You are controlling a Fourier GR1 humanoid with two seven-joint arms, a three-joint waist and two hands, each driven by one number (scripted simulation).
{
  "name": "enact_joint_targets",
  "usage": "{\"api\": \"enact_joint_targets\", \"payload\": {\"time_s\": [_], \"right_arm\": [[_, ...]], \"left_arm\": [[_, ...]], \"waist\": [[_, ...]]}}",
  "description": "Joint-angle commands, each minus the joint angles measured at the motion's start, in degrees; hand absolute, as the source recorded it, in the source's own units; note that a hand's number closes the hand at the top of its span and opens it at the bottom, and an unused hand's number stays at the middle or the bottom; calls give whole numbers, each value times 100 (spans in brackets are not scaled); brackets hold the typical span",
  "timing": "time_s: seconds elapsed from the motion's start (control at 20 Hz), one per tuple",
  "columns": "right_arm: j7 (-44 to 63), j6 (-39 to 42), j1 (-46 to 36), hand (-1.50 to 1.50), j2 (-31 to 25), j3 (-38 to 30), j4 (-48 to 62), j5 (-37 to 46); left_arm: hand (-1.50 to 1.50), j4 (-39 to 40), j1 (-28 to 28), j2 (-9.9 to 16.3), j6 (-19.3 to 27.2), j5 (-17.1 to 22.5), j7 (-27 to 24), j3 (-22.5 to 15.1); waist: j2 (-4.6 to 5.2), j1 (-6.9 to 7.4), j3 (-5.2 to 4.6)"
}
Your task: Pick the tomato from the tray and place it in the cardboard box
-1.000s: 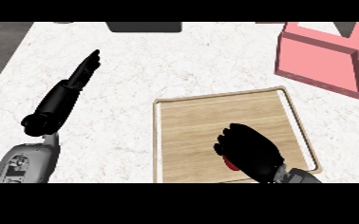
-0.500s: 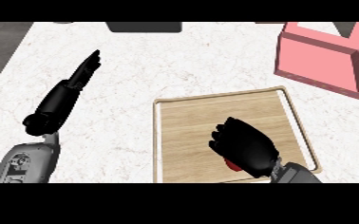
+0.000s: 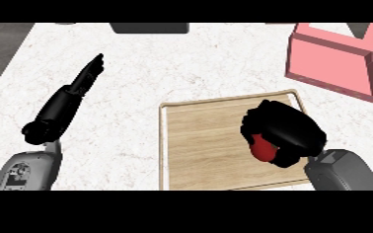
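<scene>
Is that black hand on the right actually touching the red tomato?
Touching. The head view shows the right hand curled over the tomato, its fingers wrapped round it above the wooden tray.

You see only a small red patch of the round red tomato [image 3: 262, 148]; the black right hand [image 3: 285, 131] curled round it hides the rest and part of the wooden tray [image 3: 200, 143]. The pink cardboard box [image 3: 331, 61] runs off the right edge.
</scene>
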Motion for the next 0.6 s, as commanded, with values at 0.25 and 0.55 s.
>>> {"api": "enact_joint_targets", "payload": {"time_s": [0.25,0.55], "right_arm": [[294,874,-445,150,-202,-1685,-1180,-1371],[2011,1204,-949,150,359,-2764,-1003,-2117]], "left_arm": [[0,61,63,-41,59,-149,-113,-3],[0,189,-57,-82,83,-149,-118,17]], "waist": [[-14,-29,-5],[-13,-40,-12]]}}
